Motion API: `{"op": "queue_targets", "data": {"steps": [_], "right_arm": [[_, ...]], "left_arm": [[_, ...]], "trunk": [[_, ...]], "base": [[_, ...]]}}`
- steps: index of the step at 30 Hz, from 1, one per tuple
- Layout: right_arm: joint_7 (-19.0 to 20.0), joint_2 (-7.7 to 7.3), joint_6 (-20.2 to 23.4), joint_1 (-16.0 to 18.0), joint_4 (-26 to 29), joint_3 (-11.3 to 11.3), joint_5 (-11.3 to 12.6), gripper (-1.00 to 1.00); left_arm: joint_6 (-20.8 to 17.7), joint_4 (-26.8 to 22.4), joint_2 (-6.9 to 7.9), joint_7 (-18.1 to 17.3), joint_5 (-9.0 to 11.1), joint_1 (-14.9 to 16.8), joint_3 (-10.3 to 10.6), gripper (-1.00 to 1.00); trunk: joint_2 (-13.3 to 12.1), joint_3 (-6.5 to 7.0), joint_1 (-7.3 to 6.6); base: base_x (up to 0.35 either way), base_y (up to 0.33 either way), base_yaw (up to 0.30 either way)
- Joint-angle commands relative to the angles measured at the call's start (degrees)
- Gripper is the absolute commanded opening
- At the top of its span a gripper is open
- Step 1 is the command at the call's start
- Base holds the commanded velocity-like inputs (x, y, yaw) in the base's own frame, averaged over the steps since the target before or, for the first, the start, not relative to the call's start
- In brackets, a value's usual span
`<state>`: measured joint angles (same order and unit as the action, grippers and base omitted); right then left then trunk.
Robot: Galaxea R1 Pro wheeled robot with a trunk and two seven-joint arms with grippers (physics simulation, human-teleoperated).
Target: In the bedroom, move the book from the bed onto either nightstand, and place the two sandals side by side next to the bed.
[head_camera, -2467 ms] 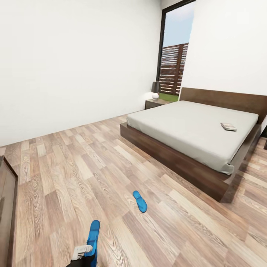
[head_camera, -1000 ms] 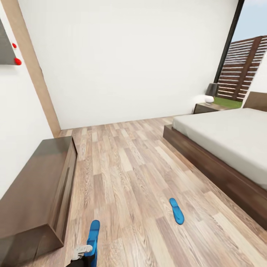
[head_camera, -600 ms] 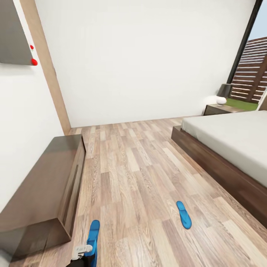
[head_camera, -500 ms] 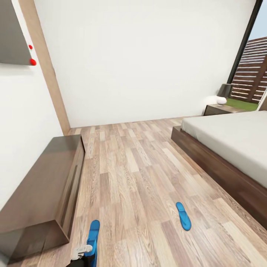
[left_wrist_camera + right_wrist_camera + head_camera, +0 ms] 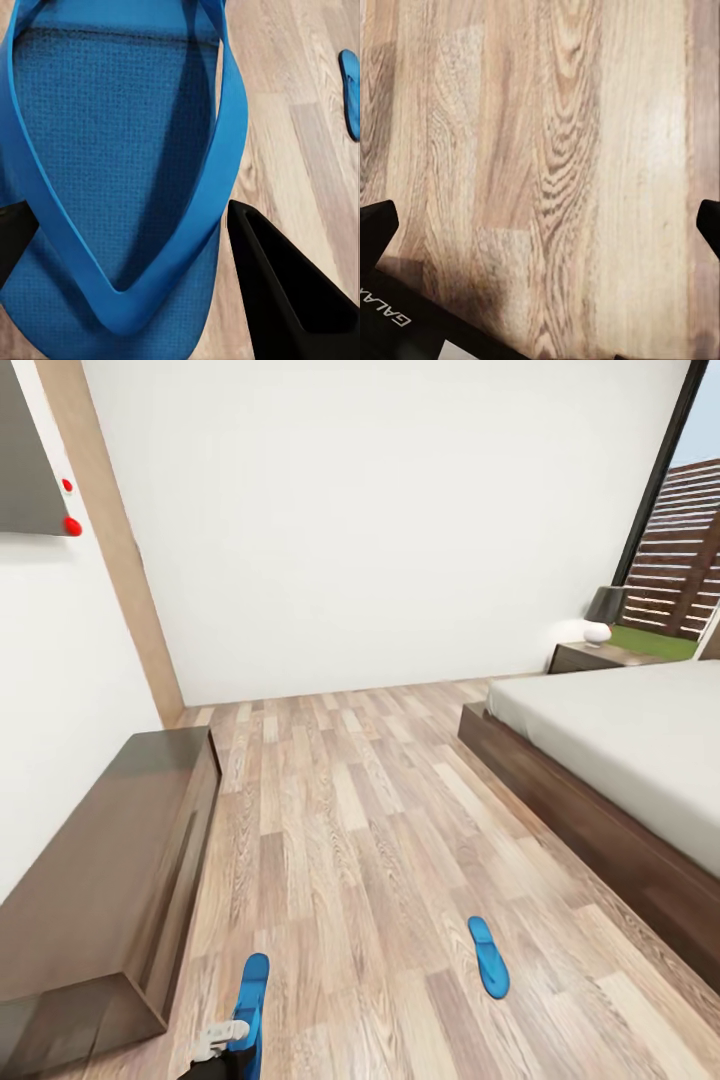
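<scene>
I have one sandal (image 5: 112,172) pinched in my left gripper (image 5: 124,247): in the left wrist view its blue sole and straps sit between my two dark fingers, and in the head view it hangs low in front of me, above the floor (image 5: 340,830). The other sandal (image 5: 489,956) lies flat on the planks ahead, near the bed (image 5: 620,740) but with bare wood between it and the frame. My right gripper (image 5: 540,225) is spread wide over bare floor, its fingertips at the far edges of the right wrist view and nothing between them.

As I judge it, the task is in its early part. Neither sandal is placed: one is in my grip, the other lies alone, and they are well apart, not side by side. I think the lying sandal is close enough to the bed to serve as the spot for the pair, though the angle makes that hard to be sure of. So what is left is to set mine down just beside it, pointing the same way.

The book job is all ahead too. I see no book on the stretch of mattress in view. The nightstand (image 5: 590,656) with its lamp (image 5: 600,615) stands at the far end of the bed.
</scene>
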<state>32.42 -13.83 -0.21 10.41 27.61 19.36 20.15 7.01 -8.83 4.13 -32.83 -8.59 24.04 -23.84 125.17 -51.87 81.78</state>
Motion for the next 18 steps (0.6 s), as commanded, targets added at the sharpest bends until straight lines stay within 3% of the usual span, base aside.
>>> {"op": "queue_targets", "data": {"steps": [1,7,18], "right_arm": [[0.0,-0.06,0.0,0.0,0.0,0.4,0.5,1.0],[0.0,-0.06,0.0,0.0,0.0,0.3,0.5,1.0],[0.0,-0.06,0.0,0.0,0.0,0.3,0.5,1.0]], "left_arm": [[0.4,0.0,0.0,-0.2,-0.7,0.0,-0.4,-1.0],[0.4,0.0,0.0,-0.2,-0.7,0.0,-0.4,-1.0],[0.4,0.0,0.0,-0.2,-0.7,0.0,-0.4,-1.0]], "trunk": [[0.0,-0.05,0.01],[0.0,-0.05,0.01],[0.0,-0.25,0.01]], "base": [[0.196,-0.182,0.007],[0.126,-0.117,0.145],[0.006,-0.005,0.256]]}}
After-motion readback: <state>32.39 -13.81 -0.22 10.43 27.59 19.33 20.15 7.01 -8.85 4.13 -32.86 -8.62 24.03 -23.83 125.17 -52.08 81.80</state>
